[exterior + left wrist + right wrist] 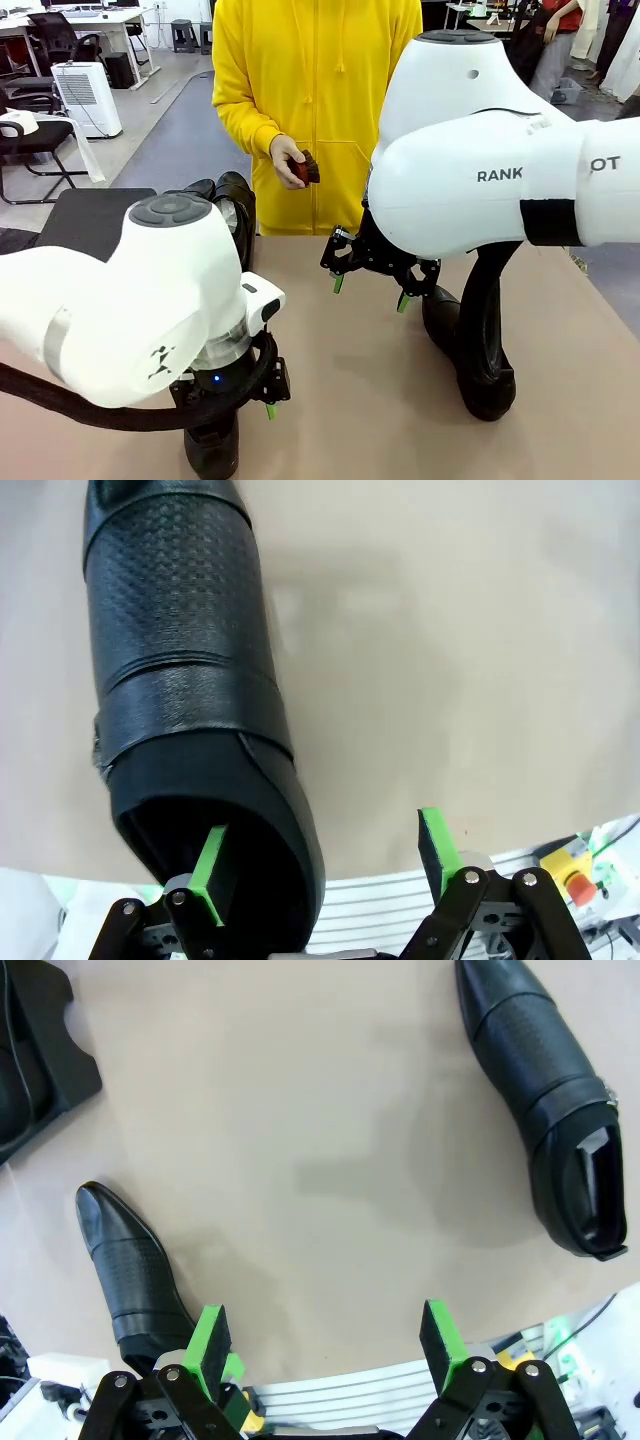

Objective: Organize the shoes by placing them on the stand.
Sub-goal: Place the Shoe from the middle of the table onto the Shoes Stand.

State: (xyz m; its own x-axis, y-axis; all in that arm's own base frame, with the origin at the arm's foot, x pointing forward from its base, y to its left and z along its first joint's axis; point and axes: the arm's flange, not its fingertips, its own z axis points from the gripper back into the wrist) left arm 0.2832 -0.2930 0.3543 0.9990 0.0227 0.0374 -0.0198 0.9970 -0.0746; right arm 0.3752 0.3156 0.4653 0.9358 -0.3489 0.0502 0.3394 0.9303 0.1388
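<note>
- Now, front view: the left claw (245,405) hangs low at the near edge of the tabletop (330,400), right over the near shoe (212,452). The stand (90,215) lies well apart at the far left, with shoes (232,195) seemingly on its right end. The carry looks long, so the grip should be firm before any lift.
- The right claw (370,293) hovers wide and empty over the middle, just beside another shoe (440,318). Beyond it a person's hand (290,155) holds a brush (307,168). The left arm's path is best kept clear of both.
- Left wrist view: the left claw (325,855) stands wide, holding nothing yet. One pad (212,865) sits at the opening of the near shoe (180,680), and the other pad (437,840) is outside over bare tabletop, so the shoe's side wall lies between them. I judge it should sink a little deeper, then close on that wall near the heel, since glossy leather may slip.
- Right wrist view: the right claw (325,1335) is wide over bare tabletop, touching neither the lower-left shoe (130,1270) nor the upper-right shoe (535,1090). The stand's corner (70,1070) shows at upper left.
</note>
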